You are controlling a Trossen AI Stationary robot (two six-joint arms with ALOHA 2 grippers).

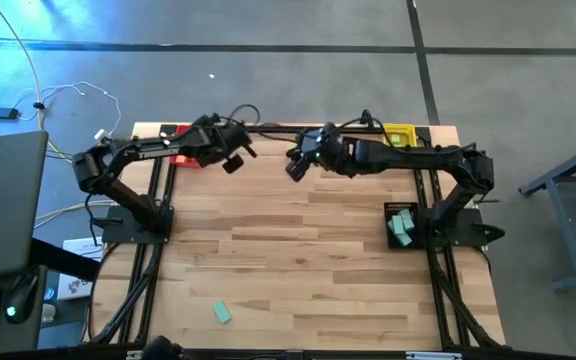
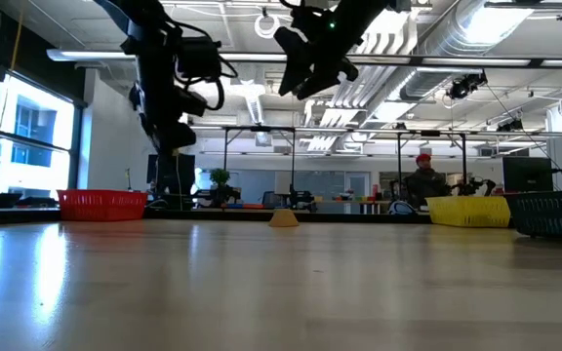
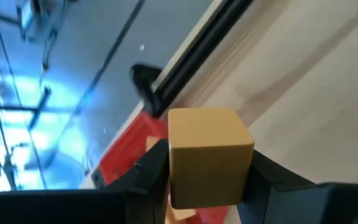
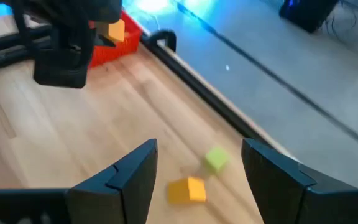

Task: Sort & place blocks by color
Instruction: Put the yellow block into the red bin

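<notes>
- an orange block [image 3: 209,154] is held tight between the two fingers of the left gripper [image 3: 207,180], in the middle of the left wrist view.
- the red tray [image 1: 182,158] is seen in the upper left of the high view, under that gripper.
- the right gripper [image 4: 197,177] is partly open and nothing is held in it.
- a green block [image 4: 215,159] and another orange block [image 4: 186,190] lie on the table [image 1: 298,260] between its fingers, near the table's far edge.
- a teal block [image 1: 221,313] lies alone low in the high view.
- the held block could be dropped outside the tray if it is let go too early.
- the green block could be knocked off the edge if it is bumped.
</notes>
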